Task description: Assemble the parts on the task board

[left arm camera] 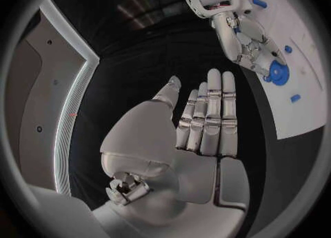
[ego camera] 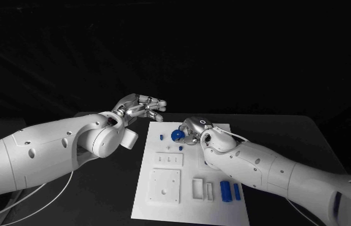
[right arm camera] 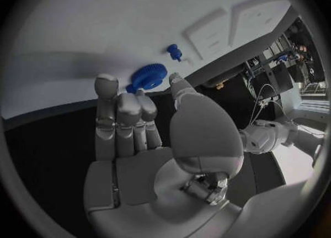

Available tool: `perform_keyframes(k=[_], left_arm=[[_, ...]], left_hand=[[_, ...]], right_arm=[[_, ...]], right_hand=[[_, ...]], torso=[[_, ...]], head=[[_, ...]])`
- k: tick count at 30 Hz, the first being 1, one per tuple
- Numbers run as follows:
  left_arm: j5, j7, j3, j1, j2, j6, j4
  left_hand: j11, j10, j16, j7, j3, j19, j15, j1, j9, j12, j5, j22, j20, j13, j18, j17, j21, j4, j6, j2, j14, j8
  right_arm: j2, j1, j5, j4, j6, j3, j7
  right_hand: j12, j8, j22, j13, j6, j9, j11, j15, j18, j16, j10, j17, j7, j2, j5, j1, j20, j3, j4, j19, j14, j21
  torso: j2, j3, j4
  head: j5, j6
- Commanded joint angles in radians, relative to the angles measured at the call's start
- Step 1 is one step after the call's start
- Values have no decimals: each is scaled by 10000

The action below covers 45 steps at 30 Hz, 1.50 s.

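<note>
Assembly looks early-stage; the flat white rectangular task board (ego camera: 191,185) lies on the black table (ego camera: 307,135) with most parts apparently not yet seated. Right silver hand (ego camera: 191,130) sits over the board's far end, right at the round blue toothed gear part (ego camera: 177,135); in the right wrist view its fingers (right arm camera: 124,122) are curled in at the gear (right arm camera: 148,76) with fingertips just at it, but whether they actually touch or pinch it I cannot tell; the hand appears to hold nothing for certain. Left silver hand (ego camera: 140,107) hovers off the board's far left corner above the table, fingers straight and together, empty, no contact with any part. Two blue cylindrical pegs (ego camera: 231,191) lie side by side near the board's near right edge, loose by the look of them; a small blue stud (ego camera: 180,147) stands near the gear. Judgement: gear placement is in hand; the pegs and remaining sockets are left to do.
</note>
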Motion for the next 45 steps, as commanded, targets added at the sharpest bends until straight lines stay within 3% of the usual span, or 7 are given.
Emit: perform_keyframes(k=[1,14,22,25,29,38,45], left_arm=[[-39,63,6,8,-37,119,24],[-39,71,6,8,-105,100,20],[-38,91,5,7,-196,111,-10],[-55,115,4,6,-231,135,-58],[-90,141,3,5,-269,167,-123],[-195,154,-1,-31,-328,278,-186],[-230,157,-3,-69,-331,314,-228]], left_hand=[[-18,-74,40,-1,24,-72,-28,-38,-9,-33,49,-11,-14,-8,64,15,37,-12,-48,-13,-8,-32],[-15,-83,39,2,21,-76,-27,-34,-8,-33,50,-41,-13,-8,65,15,57,-24,-56,-23,-8,-30],[-14,-83,39,3,28,-75,-27,-29,-9,-33,48,-45,-14,-8,67,14,63,-33,-56,-24,-9,-30],[-16,-78,37,2,31,-81,-27,-20,-8,-33,50,-47,-13,-9,65,13,61,-42,-52,-29,-14,-29],[-18,-65,30,-2,36,-99,-25,-15,-8,-31,51,-51,-10,-8,59,11,56,-46,-44,-28,-25,-28],[-127,374,33,-31,85,-109,-73,-35,-8,-31,51,-53,-49,-10,22,14,67,-23,-40,-12,-14,-29],[-128,380,30,-32,100,-109,-73,-42,-8,-32,51,-54,-55,-10,13,14,69,-14,-44,-13,-16,-31]], right_arm=[[-179,6,234,304,-292,21,5],[-704,-44,618,858,-1843,231,336],[-1558,-201,1356,1584,-1476,1234,1280],[-2127,-249,1840,1915,-847,1592,1971],[-2802,-282,2646,2131,-3,1845,2747],[-3701,-569,3307,1819,1147,2003,3942],[-3818,-809,2659,1374,1093,2020,4055]], right_hand=[[50,-7,574,14,152,12,-25,13,145,53,-25,11,-8,-21,116,89,70,-52,-22,437,11,84],[44,-33,602,7,189,0,-38,6,166,54,1,12,-17,6,841,182,54,167,-316,445,13,272],[59,-16,590,28,277,8,-29,7,174,64,1,20,8,156,861,388,64,236,-1144,434,11,250],[138,-17,640,104,346,7,-35,0,155,124,35,98,1,359,1993,741,58,-496,-1993,444,11,456],[134,-18,656,123,424,5,-31,-4,102,135,32,151,14,682,2123,912,54,-589,-2700,392,3,571],[50,-21,645,66,581,4,5,12,59,9,-54,153,26,995,2348,846,65,-300,-3787,223,-36,476],[60,-22,642,50,627,4,8,21,58,1,-21,165,18,1050,2055,929,74,-446,-3893,206,-23,507]], torso=[[-11,14,-55],[-26,49,-115],[-57,73,-204],[-83,97,-294],[-122,137,-423],[-182,296,-590],[-180,274,-555]], head=[[0,39],[37,138],[116,153],[189,137],[194,149],[117,187],[-24,156]])
